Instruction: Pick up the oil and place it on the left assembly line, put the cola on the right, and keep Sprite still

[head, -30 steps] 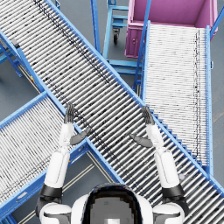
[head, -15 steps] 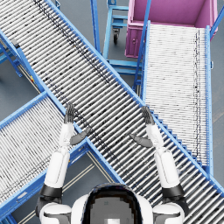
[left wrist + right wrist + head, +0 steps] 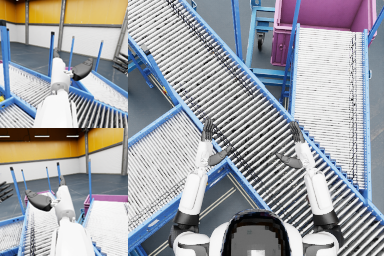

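No oil, cola or Sprite shows in any view. My left hand (image 3: 210, 145) hovers over the near edge of the long diagonal roller conveyor (image 3: 228, 90), fingers straight and thumb spread, holding nothing. My right hand (image 3: 295, 147) hovers over the same conveyor farther right, also flat and empty. The left wrist view has my left hand (image 3: 80, 70) above the rollers, and the other hand's fingertips (image 3: 120, 62) show at the picture's edge. In the right wrist view, my right hand (image 3: 42, 199) is spread above the rollers.
A left roller line (image 3: 158, 160) lies below my left arm. A right roller line (image 3: 328, 85) runs up to a magenta bin (image 3: 328, 20). Blue frame posts (image 3: 51, 52) stand along the conveyor edges.
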Available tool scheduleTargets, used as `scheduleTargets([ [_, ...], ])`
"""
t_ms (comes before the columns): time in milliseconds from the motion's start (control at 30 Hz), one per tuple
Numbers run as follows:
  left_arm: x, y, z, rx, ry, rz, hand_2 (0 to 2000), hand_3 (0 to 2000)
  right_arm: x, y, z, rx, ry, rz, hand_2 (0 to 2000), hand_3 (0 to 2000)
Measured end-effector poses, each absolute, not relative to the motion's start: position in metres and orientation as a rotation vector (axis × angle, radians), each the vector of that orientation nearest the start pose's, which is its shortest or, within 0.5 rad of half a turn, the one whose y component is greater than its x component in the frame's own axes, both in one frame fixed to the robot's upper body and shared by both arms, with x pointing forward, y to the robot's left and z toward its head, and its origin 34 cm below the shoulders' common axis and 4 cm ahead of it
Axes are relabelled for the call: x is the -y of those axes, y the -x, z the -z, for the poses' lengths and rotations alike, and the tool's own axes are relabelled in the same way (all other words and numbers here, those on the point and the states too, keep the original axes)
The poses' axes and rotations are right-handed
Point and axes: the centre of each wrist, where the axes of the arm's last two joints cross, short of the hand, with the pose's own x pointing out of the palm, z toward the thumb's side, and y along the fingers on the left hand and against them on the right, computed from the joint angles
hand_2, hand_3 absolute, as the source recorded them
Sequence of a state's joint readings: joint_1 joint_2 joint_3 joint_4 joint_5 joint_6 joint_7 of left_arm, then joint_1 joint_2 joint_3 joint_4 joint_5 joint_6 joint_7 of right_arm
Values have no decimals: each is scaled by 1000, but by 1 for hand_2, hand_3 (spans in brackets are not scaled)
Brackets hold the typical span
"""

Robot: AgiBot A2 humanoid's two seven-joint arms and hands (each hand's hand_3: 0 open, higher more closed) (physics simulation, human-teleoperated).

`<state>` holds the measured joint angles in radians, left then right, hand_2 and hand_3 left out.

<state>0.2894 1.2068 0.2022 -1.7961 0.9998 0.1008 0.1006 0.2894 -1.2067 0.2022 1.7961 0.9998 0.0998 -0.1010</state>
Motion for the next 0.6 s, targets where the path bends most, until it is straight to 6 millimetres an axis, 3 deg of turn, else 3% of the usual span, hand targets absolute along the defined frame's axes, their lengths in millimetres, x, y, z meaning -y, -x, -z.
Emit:
scheduleTargets([
  [333, -198, -258, -228, 452, -122, 1824, 0, 0, 198, -257, -227, 427, 138, -1919, 0, 0],
  [600, -208, -264, -268, 652, -244, 1767, 0, 0, 205, -258, -257, 610, 224, -1799, 0, 0],
])
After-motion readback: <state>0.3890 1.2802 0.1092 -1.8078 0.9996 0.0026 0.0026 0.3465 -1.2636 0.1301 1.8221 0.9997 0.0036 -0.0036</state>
